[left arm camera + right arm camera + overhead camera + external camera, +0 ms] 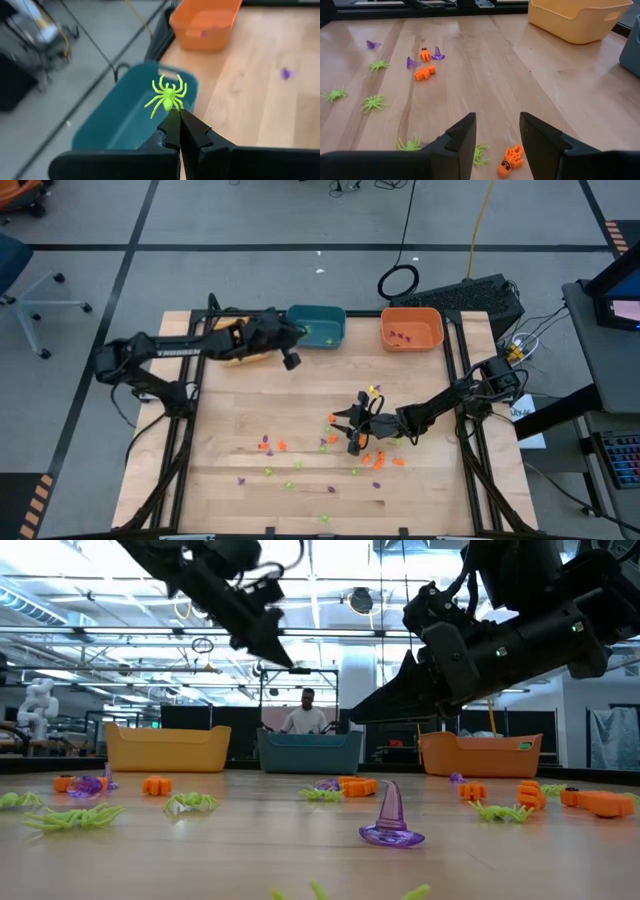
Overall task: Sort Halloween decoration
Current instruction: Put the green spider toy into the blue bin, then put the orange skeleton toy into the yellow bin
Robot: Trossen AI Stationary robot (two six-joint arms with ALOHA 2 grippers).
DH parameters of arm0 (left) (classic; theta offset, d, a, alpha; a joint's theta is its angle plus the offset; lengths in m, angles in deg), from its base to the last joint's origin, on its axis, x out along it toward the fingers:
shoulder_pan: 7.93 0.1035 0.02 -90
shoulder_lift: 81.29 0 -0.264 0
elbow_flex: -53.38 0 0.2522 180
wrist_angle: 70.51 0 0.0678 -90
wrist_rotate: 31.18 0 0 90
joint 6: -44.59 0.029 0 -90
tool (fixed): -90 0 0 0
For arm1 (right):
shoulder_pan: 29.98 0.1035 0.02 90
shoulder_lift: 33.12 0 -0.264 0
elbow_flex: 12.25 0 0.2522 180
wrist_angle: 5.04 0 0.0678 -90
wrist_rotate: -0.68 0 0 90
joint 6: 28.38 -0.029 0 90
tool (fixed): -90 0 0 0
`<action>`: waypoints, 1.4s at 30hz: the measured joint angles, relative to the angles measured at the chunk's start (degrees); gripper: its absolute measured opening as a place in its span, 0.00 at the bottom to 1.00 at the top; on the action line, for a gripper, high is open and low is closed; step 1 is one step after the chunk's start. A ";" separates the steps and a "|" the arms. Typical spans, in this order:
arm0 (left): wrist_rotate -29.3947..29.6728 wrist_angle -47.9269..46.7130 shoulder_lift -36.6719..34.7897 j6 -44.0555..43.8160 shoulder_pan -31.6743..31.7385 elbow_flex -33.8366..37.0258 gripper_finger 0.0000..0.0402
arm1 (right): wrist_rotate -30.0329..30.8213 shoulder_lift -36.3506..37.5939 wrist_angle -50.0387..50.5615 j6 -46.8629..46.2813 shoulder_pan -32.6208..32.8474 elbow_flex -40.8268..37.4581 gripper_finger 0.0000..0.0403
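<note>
Purple witch hat stands just behind the green spider nearest the low camera, by the table's near edge, with green spiders and orange skeletons scattered behind across the middle. Right gripper hangs over that clutter, jaws spread, empty; an orange skeleton lies just under its fingers. Risk: closing off-centre flicks a trinket away or grabs two at once. Farther back, left gripper pinches a green spider by one tip above the teal bin at the far edge. Thin grip; released early, it could drop outside the rim. Orange bin sits beside.

Yellow bin, teal bin, orange bin line the table's far edge.
</note>
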 joint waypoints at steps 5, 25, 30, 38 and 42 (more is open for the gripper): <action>-0.51 -3.39 6.76 -0.46 1.69 -3.48 0.00 | -0.09 0.01 0.00 -0.02 0.73 0.00 0.34; 0.53 -6.16 17.71 -7.54 7.06 -8.53 0.02 | 0.00 0.00 0.33 -0.27 1.57 0.00 0.34; 0.48 -7.12 17.71 -7.87 7.30 -8.55 0.14 | 0.00 0.01 0.33 -0.28 1.56 0.00 0.34; 0.39 -7.42 15.37 -7.85 6.04 -8.53 0.31 | 0.00 0.01 0.35 -0.77 1.57 0.00 0.34; 0.39 -10.36 11.02 -7.85 3.94 -8.53 0.32 | 0.00 0.00 0.66 -1.67 1.67 0.01 0.34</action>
